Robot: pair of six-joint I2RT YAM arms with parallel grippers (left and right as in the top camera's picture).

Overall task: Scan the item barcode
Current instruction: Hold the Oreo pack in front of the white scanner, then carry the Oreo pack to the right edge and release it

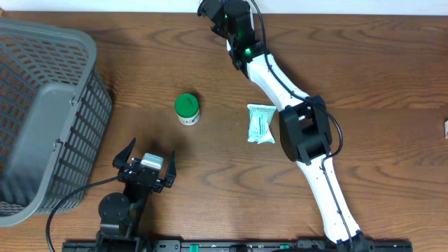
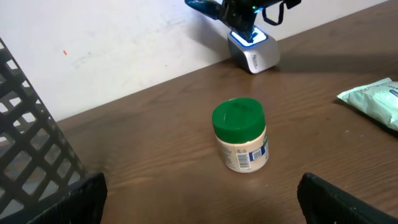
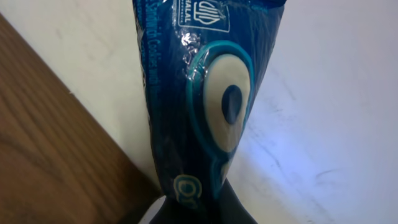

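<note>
Item: blue packet (image 3: 208, 93), at the far edge of the table (image 1: 210, 203), pinched at its lower end by the right gripper (image 1: 222, 21), which is clamped shut on it.
Scanner (image 2: 254, 53): lit blue, directly under that gripper.
Left gripper (image 1: 150, 150): near side, beside the basket (image 1: 42, 105), fingers spread wide, nothing in them.
Also present: green-lidded jar (image 1: 187, 108) mid-table; pale wipes pack (image 1: 260, 124) to its right.
Step in hand, as judged: presenting the packet to the scanner.
Next: no barcode shows on the visible face, so turning the packet over the light looks necessary.
</note>
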